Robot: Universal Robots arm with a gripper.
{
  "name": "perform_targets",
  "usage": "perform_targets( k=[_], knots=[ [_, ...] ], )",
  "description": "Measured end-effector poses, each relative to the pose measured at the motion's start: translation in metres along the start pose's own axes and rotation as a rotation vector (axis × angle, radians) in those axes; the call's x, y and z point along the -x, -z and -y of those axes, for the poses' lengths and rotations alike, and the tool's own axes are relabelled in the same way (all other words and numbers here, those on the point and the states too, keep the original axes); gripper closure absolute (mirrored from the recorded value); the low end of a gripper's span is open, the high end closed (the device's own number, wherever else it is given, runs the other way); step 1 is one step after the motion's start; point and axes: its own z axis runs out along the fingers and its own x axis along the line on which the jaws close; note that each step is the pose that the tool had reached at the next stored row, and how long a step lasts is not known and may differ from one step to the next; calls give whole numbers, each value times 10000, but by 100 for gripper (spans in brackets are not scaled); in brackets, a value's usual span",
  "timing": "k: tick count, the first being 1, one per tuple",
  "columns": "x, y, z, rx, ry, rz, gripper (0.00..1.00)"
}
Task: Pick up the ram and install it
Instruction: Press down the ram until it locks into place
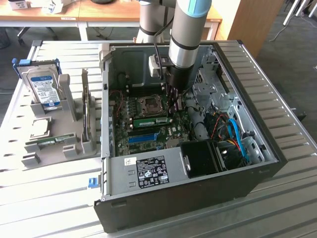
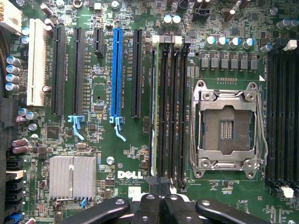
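The gripper point(image 1: 173, 105), fingers shut and empty, presses the ram point(image 1: 151, 120) at frame centre. Off-line pressure could leave it half-seated in the slot.

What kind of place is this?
Probably a lab or workshop for testing robots on computer assembly: a robot arm reaches into an open computer case on a metal table, with wooden desks behind.
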Motion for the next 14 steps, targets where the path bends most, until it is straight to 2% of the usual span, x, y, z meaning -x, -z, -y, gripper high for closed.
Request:
perform_targets(
  k=[14],
  knots=[
    [0, 53, -1, 0, 0, 1, 89]
  ],
)
